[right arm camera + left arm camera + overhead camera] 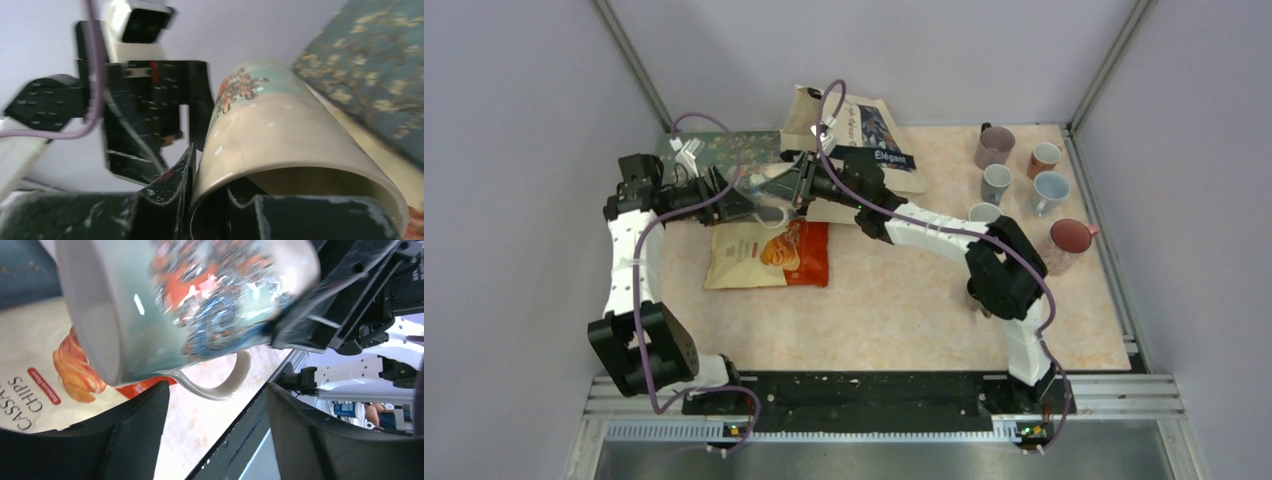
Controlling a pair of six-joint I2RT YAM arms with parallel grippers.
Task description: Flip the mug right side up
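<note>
The mug [769,190], pale cream and teal with an orange and blue pattern, hangs sideways in the air above a chips bag. My right gripper [800,186] is shut on its rim, with one finger inside the mouth and one outside, as the right wrist view shows [210,200] on the mug [280,145]. My left gripper [739,205] faces the mug's side with its jaws wide apart. In the left wrist view the mug [175,305] fills the top. Its white handle [235,380] hangs just above the gap of the left gripper [215,405], untouched.
An orange and cream chips bag [769,255] lies under the mug. A blue floral box [724,150] and a printed bag [864,135] lie at the back. Several mugs [1024,180] stand at the right, with a red one [1069,240] tilted.
</note>
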